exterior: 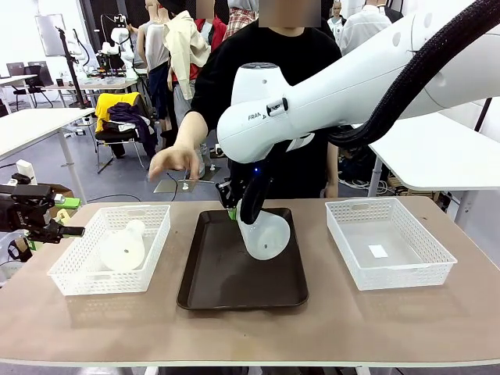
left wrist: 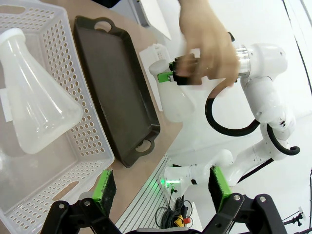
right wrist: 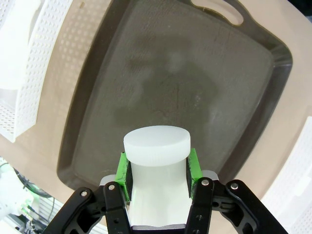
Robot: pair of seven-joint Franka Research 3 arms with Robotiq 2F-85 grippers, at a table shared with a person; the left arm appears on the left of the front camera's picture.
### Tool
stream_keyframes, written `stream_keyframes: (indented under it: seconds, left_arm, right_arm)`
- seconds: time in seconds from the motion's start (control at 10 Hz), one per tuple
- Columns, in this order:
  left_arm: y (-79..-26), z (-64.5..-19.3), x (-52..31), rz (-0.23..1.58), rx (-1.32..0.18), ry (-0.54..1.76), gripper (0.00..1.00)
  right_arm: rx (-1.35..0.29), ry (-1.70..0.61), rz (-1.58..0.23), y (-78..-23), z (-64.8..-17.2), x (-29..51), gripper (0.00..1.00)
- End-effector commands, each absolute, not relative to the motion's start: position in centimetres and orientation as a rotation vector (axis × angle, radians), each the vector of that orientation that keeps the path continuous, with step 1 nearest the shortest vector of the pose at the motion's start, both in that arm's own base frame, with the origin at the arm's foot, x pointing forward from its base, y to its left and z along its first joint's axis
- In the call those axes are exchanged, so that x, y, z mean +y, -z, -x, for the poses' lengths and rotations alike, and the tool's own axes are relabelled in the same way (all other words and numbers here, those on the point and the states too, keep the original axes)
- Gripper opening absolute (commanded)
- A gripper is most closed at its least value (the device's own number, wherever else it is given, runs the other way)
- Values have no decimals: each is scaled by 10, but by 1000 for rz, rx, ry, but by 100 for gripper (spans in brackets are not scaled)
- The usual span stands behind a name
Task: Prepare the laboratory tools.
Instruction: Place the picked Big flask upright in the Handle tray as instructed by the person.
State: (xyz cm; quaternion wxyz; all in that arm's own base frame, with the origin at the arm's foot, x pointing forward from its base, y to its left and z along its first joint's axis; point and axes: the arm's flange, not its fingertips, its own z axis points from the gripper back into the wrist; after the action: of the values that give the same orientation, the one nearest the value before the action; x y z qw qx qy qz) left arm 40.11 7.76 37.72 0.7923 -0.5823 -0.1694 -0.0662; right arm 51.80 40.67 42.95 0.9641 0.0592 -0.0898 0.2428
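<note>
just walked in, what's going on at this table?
The right gripper is shut on the neck of one flask and holds it tilted over the dark tray. The other flask lies on its side in the left basket. The left gripper is open beside that basket. The person's hand hovers beyond the tray. The right basket holds a small white slip.

A dark tray (exterior: 209, 275) lies between 2 white baskets (exterior: 101, 283) (exterior: 406, 277), apparently plastic.
</note>
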Motion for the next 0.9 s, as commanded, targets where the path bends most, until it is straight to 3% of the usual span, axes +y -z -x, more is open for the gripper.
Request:
stream_keyframes:
  seconds: [0.0, 0.8]
  left_arm:
    - [-379, -400, 78, 1264, -373, 151, 100]
    - [-379, -400, 78, 1264, -373, 151, 100]
  right_arm:
    - [-182, -492, -119, -430, -518, 406, 0]
    - [-228, -586, -191, -441, -513, 391, 0]
